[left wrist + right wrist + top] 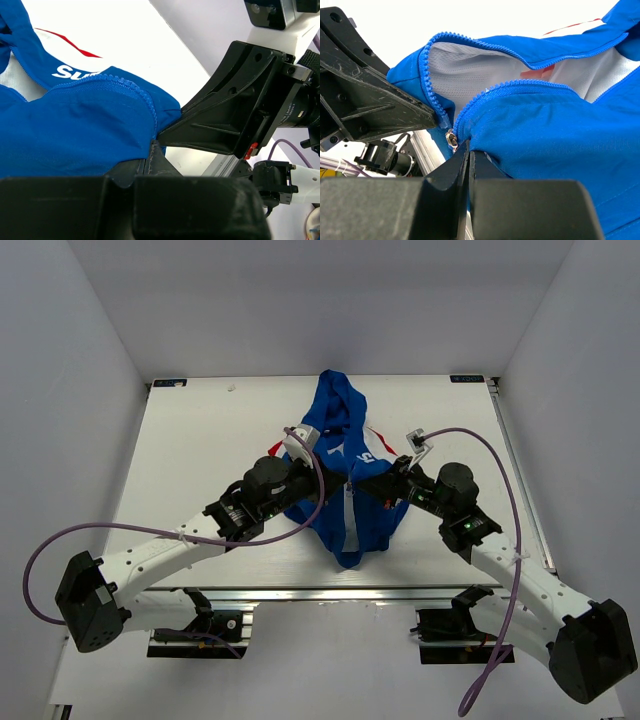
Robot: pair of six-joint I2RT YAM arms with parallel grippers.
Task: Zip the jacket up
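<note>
- Black two-finger right gripper [469, 156]: jaws pressed together on the blue hem, just beside the small silver zipper slider [451, 139].
- Black left gripper [152, 151]: closed, pinching the opposite front edge.
- Royal-blue hooded fabric jacket [375, 520]: mid-table on the white tabletop [200, 440], zipper unfastened, white mesh lining [470, 70] showing.

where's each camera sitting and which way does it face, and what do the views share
Top external: above and behind the bases, looking down at the table; the left arm and right arm reach to the jacket.
Left wrist: on the left arm, looking along the left gripper at the jacket's zipper; the right gripper faces it.
Right wrist: on the right arm, looking along its own gripper at the open zipper and white lining.
Shared: each wrist view shows the other gripper and the jacket.
</note>
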